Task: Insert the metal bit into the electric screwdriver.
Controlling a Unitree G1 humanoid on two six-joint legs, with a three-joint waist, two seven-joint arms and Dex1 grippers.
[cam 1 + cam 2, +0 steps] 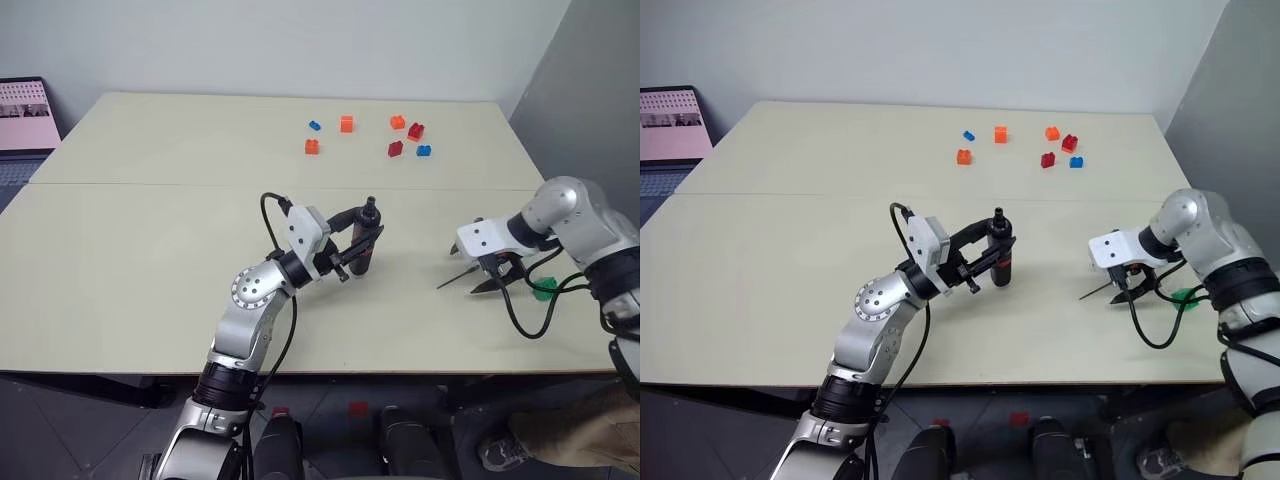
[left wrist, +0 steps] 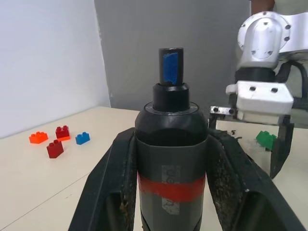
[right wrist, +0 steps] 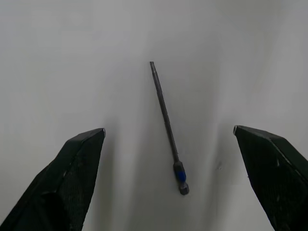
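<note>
The electric screwdriver (image 1: pixel 364 243), black with a red band, stands nearly upright above the middle of the table, nose up. My left gripper (image 1: pixel 360 238) is shut on its body; in the left wrist view the fingers (image 2: pixel 118 187) press both sides of the screwdriver (image 2: pixel 171 139). The metal bit (image 3: pixel 165 115), a thin dark rod with a blue ring near one end, lies flat on the table to the right (image 1: pixel 452 279). My right gripper (image 3: pixel 168 131) hangs open just above it, pointing down, one finger on each side and not touching it.
Several small red, orange and blue bricks (image 1: pixel 346 123) lie scattered at the table's far side. A green brick (image 1: pixel 543 290) sits just beside my right gripper. A laptop (image 1: pixel 670 125) stands off the table's far left corner.
</note>
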